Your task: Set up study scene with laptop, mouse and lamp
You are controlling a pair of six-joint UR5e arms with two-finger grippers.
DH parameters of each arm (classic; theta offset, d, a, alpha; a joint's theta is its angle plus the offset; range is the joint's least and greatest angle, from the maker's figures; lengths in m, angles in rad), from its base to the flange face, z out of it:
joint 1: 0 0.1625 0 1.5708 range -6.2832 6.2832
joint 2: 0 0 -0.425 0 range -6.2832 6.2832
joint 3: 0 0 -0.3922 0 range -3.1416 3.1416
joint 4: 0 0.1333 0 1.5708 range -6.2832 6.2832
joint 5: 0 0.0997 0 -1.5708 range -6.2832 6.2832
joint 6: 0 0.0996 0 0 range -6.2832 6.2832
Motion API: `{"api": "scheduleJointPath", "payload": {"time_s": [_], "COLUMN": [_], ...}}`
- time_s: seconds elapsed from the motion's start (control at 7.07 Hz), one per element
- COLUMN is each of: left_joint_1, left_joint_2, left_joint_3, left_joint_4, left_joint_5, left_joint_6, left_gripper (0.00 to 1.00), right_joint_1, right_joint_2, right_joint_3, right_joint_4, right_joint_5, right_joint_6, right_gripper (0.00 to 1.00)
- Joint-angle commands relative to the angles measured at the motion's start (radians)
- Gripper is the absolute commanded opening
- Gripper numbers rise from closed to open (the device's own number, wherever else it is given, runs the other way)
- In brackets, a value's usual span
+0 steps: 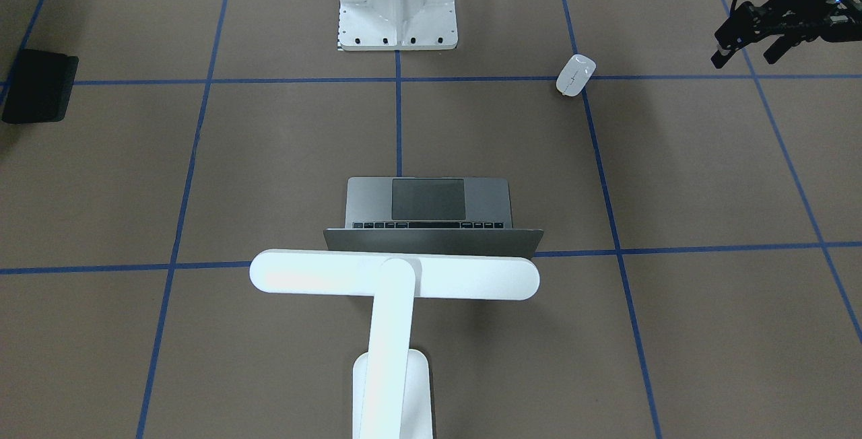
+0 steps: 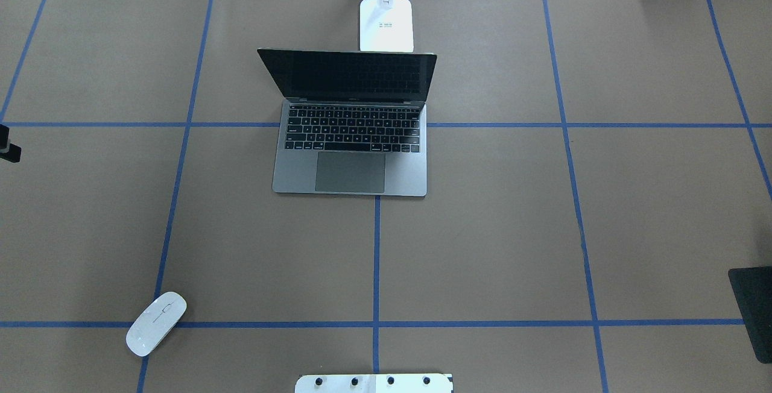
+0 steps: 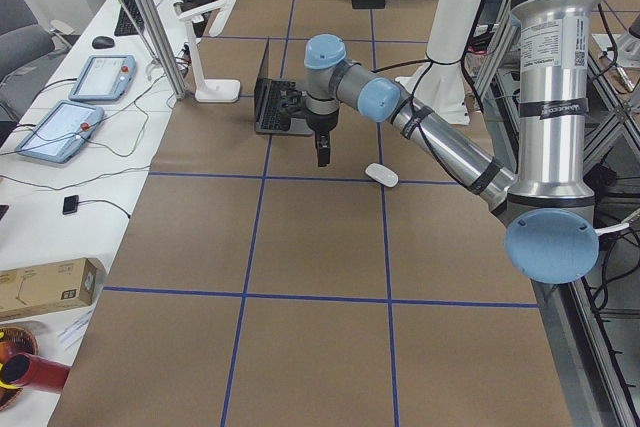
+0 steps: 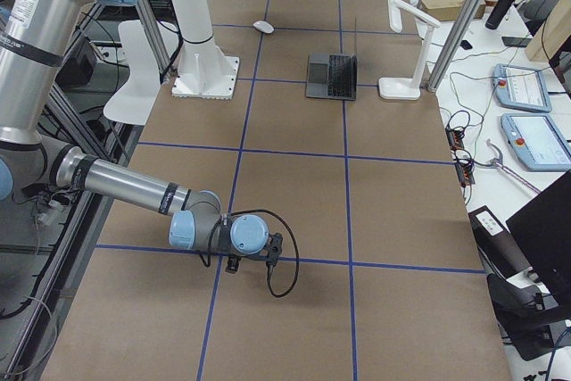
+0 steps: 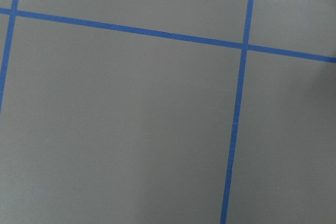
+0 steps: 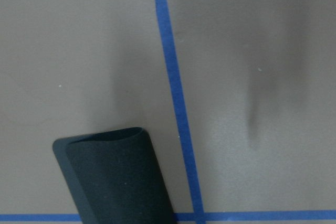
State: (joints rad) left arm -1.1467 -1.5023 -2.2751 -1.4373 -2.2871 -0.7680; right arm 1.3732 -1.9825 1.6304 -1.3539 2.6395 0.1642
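Left pincer [image 1: 743, 56] spread, pointing down, hovering near mouse [image 1: 574, 75]

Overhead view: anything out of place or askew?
The mouse lies skewed across a blue tape line at the near left, far from the laptop, not beside it. The laptop is open and roughly square to the grid, with the lamp right behind it. Nothing looks spilled or damaged.

Overhead and front-facing views oppose, sharing laptop [image 2: 353, 167]; side views along table [image 3: 320, 247]; wrist cameras close, downward.

No text is readable, even on the lamp [image 2: 386, 34].
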Motion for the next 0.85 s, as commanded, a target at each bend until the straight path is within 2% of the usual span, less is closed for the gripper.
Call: {"api": "scheduleJointPath", "payload": {"time_s": [0.0, 0.71], "left_joint_1": [-0.002, -0.031], "left_joint_2": [0.002, 0.046], "left_joint_3": [-0.010, -0.007], "left_joint_4": [0.003, 0.006], "left_joint_5": [0.000, -0.002], "left_joint_6": [0.006, 0.123], "left_gripper": [0.99, 0.99], "right_joint_1": [-0.032, -0.147], "right_joint_2": [0.001, 0.007], "right_joint_3": [-0.007, -0.052], "right_joint_4": [0.001, 0.001], "right_joint_5": [0.045, 0.042], "right_joint_6": [-0.009, -0.012], "right_gripper": [1.00, 1.00]}}
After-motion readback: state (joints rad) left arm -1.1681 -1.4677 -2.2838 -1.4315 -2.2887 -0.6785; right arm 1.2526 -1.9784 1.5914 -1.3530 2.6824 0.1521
